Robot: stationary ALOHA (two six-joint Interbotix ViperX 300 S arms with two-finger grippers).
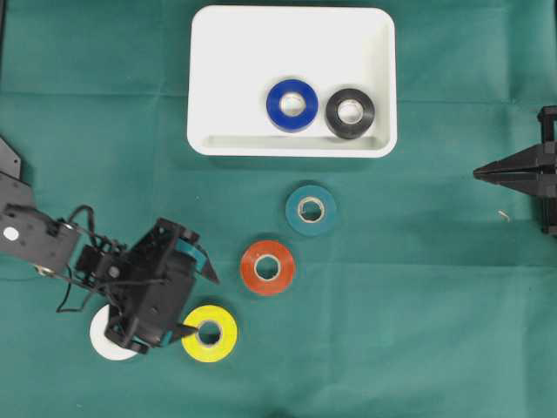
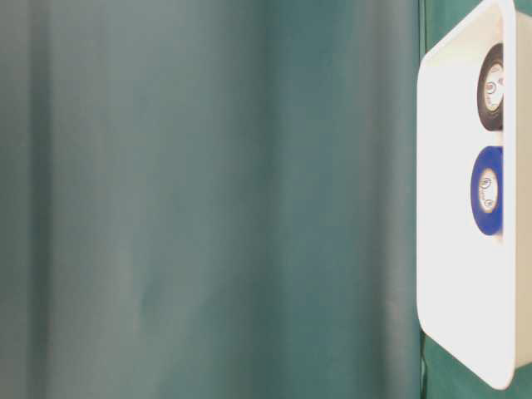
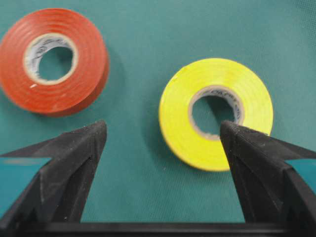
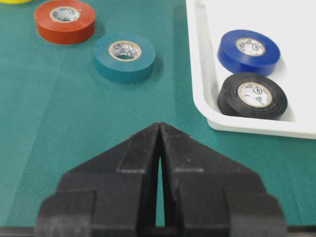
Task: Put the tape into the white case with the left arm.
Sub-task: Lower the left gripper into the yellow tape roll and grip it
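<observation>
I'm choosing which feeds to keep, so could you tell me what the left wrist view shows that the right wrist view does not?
Only the left wrist view shows the whole yellow tape beyond the open left gripper. Only the right wrist view shows the teal tape, the white case holding the blue tape and black tape, and the shut right gripper. Both show the orange tape.

The yellow tape roll (image 1: 210, 333) lies flat on the cloth, well apart from the white case (image 1: 228, 52).

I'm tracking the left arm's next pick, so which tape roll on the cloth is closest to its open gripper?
The yellow roll, right at the left gripper; the red and teal rolls lie farther toward the white case.
</observation>
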